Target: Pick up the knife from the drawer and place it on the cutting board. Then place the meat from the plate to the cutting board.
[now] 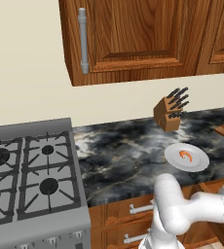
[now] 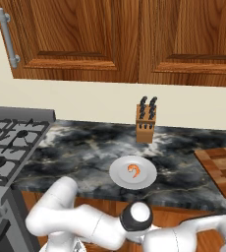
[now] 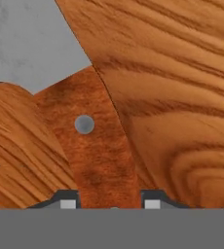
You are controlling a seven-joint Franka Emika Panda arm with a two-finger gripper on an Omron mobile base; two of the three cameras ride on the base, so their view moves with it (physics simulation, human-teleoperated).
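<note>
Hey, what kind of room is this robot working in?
A kitchen, rendered rather than real. A gas stove stands beside a dark marble counter, wooden cabinets hang above, and a knife block sits by the wall.

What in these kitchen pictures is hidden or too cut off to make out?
- Knife: in the hand view the reddish handle lies between the fingertips, but whether they touch it cannot be told; the blade runs off the top edge.
- Drawer: in the left base view the robot's arm covers most of it.
- Cutting board: cut off by the right base view's right edge.
- Meat on the plate: too small for detail.
</note>
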